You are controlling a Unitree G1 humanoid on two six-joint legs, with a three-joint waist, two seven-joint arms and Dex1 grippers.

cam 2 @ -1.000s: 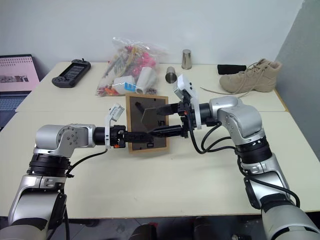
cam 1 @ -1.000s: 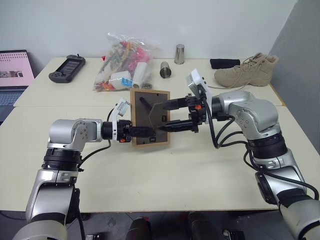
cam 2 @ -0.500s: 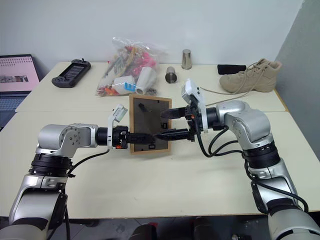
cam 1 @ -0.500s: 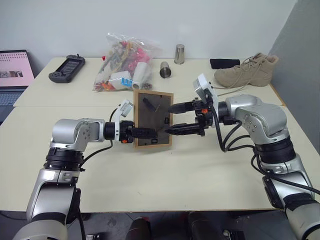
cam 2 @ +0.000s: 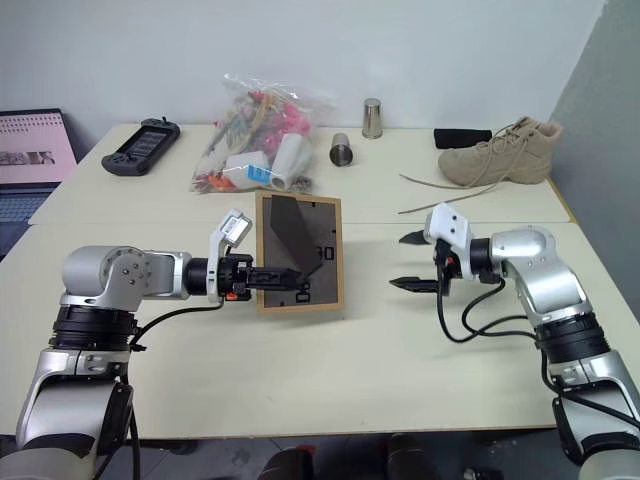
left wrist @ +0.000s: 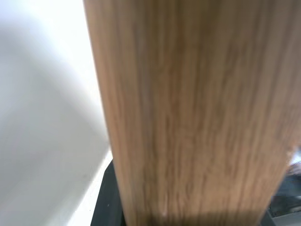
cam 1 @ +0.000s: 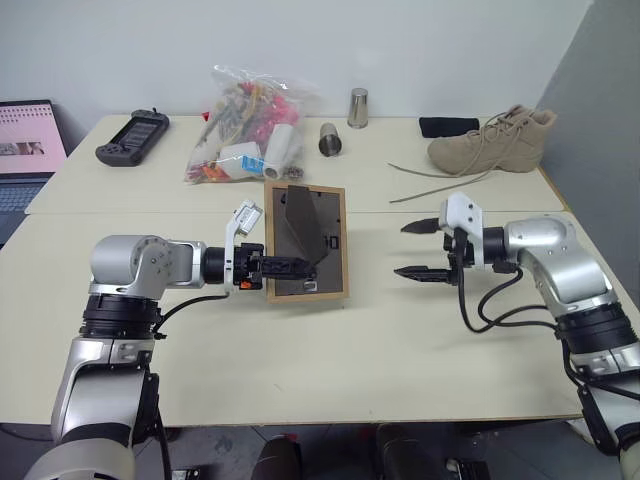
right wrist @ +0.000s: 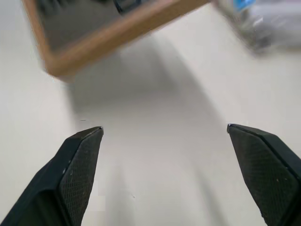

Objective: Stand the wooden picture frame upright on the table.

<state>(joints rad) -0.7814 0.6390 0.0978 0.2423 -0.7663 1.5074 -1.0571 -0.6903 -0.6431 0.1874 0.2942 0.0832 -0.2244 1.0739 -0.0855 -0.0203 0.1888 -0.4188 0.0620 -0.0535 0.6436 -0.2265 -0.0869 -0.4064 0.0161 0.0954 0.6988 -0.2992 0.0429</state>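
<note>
The left pincer [cam 1: 290, 267] is clamped on the left edge of the small rectangular light-wood picture frame [cam 1: 308, 242], its black fingers reaching across the frame's dark brown back. The frame is held tilted well back at the middle of the large pale cream counter [cam 1: 330, 350], its back turned toward the camera, with the dark fold-out stand [cam 1: 303, 224] swung out from it; whether the frame's lower edge touches the counter I cannot tell. In the left wrist view the frame's wood grain lies close before the camera. The right pincer [cam 1: 412, 250] hangs well apart to the frame's right, above the counter, its two black fingers [right wrist: 77, 162] spread wide with nothing between them and pointing toward the frame. Further back on the counter lie a clear plastic bag of colourful odds and ends [cam 1: 250, 128], a black handheld game console [cam 1: 133, 136], two small metal cups [cam 1: 331, 139], one standing and one on its side, a flat black object [cam 1: 449, 127] and a tan lace-up boot [cam 1: 492, 142]. An open laptop with a pink screen [cam 1: 28, 135] sits at the far left edge.
</note>
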